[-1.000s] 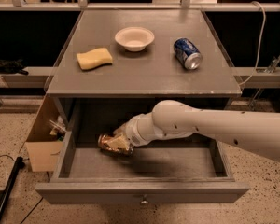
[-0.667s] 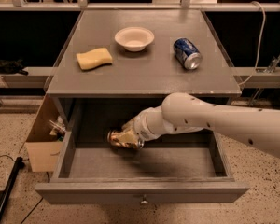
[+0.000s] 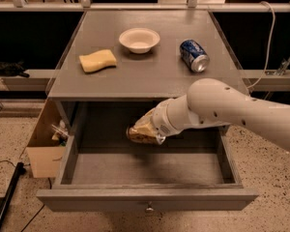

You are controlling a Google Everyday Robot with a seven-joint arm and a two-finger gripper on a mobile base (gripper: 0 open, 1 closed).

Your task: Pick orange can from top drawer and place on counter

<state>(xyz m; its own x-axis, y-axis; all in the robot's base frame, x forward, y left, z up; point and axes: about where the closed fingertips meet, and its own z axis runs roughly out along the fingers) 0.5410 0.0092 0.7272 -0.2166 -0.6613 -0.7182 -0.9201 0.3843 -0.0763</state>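
The orange can [image 3: 141,133] is held on its side at the centre of the frame, clamped in the gripper [image 3: 150,128], clear of the floor of the open top drawer [image 3: 145,197], where a shadow is cast beneath it. On the counter [image 3: 150,76] in the upper half of the frame, a white bowl [image 3: 139,39], a yellow sponge [image 3: 97,60] and a blue can [image 3: 194,55] are seen. The white arm [image 3: 232,110] is extended in from the right edge.

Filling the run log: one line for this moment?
gripper | shut on orange can | over open top drawer | counter placement pending
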